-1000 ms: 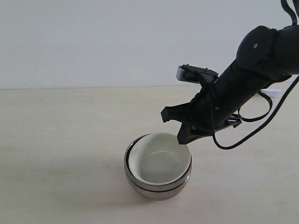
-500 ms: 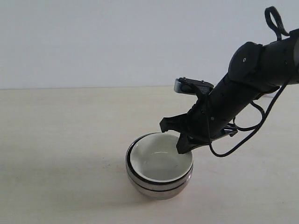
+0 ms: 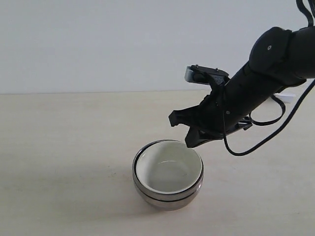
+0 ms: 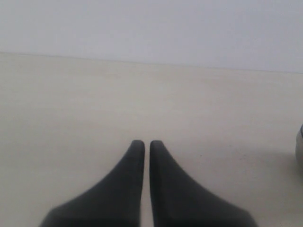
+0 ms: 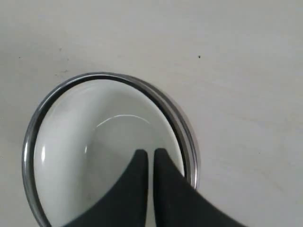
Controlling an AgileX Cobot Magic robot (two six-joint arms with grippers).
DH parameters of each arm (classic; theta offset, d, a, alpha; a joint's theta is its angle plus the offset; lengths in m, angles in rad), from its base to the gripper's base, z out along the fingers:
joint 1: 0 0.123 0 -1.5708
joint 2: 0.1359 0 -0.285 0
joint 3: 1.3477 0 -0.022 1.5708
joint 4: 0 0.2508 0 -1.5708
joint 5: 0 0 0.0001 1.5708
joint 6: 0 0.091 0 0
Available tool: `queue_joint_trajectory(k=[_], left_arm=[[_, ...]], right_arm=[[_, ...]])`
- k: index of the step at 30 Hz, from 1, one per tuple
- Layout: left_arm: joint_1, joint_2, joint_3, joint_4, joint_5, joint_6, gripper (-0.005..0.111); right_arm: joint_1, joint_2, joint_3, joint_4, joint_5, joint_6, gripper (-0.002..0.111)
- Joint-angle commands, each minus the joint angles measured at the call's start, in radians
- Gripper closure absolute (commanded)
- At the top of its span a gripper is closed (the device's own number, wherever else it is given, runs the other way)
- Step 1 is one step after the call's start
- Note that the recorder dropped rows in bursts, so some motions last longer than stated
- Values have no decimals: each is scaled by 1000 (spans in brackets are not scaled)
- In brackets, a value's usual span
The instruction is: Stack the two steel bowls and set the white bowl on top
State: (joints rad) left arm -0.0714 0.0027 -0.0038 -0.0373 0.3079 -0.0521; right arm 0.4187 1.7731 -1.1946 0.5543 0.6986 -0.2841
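The pale, flat table (image 3: 59,147) carries a single stack near its front, and by the look of that stack the task is finished or all but finished. The two round, shiny steel bowls (image 3: 166,200) sit nested one inside the other, with a thin dark seam marking where one ends and the next begins. The small cream-white ceramic bowl (image 3: 167,172) rests inside the upper one, its rim level and just within the steel rim. Nothing appears left to place, so what remains, I judge, is only for the arm to draw clear. The right gripper (image 5: 150,153) hangs just above the far-right edge of the stack (not touching it, as far as the exterior view shows), pressed together and empty. The left gripper (image 4: 142,144) hovers over bare table off to the side, also pressed together on nothing. The count is one table, two steel bowls, one white bowl and two grippers.
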Motion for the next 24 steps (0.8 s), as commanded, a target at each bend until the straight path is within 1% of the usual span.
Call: queue_joint_trajectory(k=[1,6,9,12,15,18,21,24], left_arm=[[3,-3,4,2,-1,-1,103],[3,-3,4,2,-1,-1,103],[3,-3,4,2,-1,-1,103],[3,-3,4,2,-1,-1,103],[3,-3,4,2,-1,-1,103],[3,-3,4,2,-1,-1,103],[3,-3,4,2,-1,-1,103],[3,-3,4,2,-1,-1,103]], right_arm=[[0,-17,0,-3,-7,-14,108],[0,-23,3,-3,-15,-19,108],[0,-68,63,11,-125,-19,108],[0,-155,172,11,-298,-19,108],[0,-277,302,11,-420,-26,108],[0,-388,404,11,-478,-38,108],[0,-543,543,11,-576,-39,108],[0,-702,676,49,-699,20,108]])
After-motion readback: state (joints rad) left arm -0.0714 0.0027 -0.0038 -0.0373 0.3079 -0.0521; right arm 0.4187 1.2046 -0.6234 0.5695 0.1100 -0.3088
